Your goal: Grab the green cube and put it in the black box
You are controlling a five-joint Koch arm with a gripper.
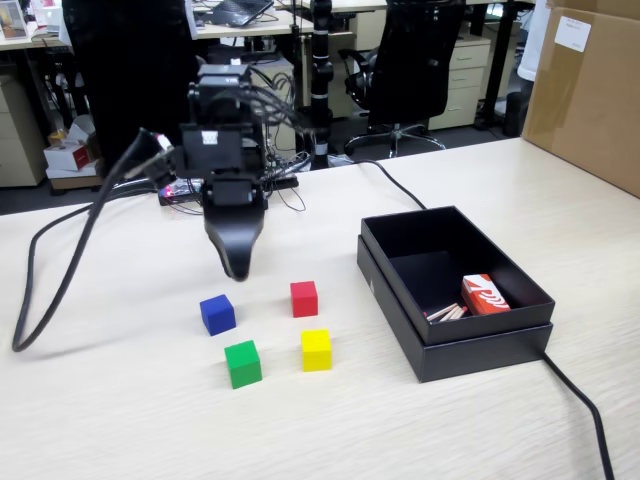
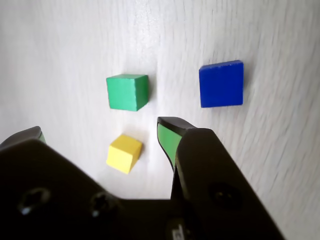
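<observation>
In the fixed view, 4 cubes are sitting in a square on the table point(image 1: 120, 420): the green cube point(image 1: 243, 363) front left, the yellow cube point(image 1: 316, 350) to its right, the blue cube point(image 1: 217, 314) and red cube point(image 1: 304, 298) behind. The black box point(image 1: 480, 345) is lying well apart to the right, holding a small carton point(image 1: 484, 294) and possibly sticks.

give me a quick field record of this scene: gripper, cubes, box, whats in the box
gripper: gripper above the table, jaws apart, holding nothing
green cube: green cube on the table, front left of the group in the fixed view, untouched
other cubes: blue cube, red cube, yellow cube, all apart from each other
black box: black box open, to the right of the cubes in the fixed view
box contents: red carton and some thin sticks
task state: not started
</observation>
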